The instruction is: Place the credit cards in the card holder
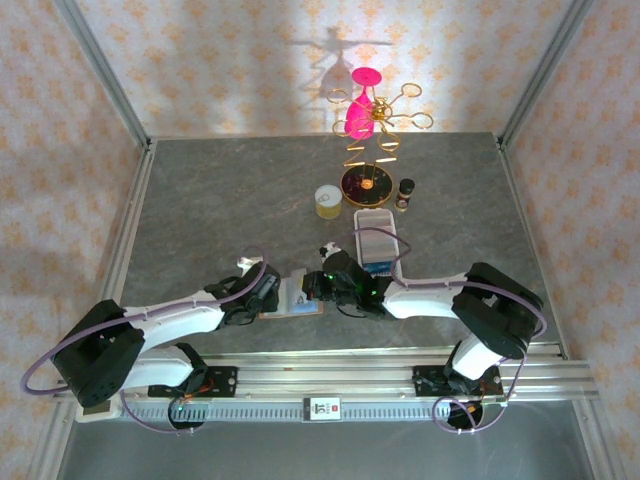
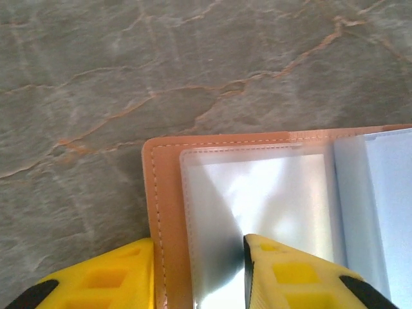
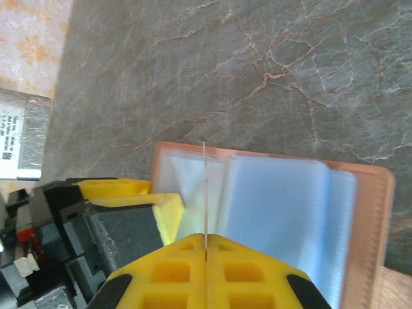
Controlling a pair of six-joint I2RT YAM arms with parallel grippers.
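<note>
Grippers meet over one tan leather folding card holder, lying open near the arm bases. Left wrist view: left gripper jaws part-open, straddling its stitched edge and clear sleeve. Right wrist view: right gripper pinches one thin credit card, edge-on above the sleeves. Top view, farther: one long white tray holding blue cards, count unclear.

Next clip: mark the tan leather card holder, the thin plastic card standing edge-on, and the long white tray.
tan leather card holder [image 2: 161,212], left wrist view, stitched leather border.
thin plastic card [image 3: 205,193], right wrist view, its upright exposed edge.
long white tray [image 1: 378,212], top external view, far rim.
</note>
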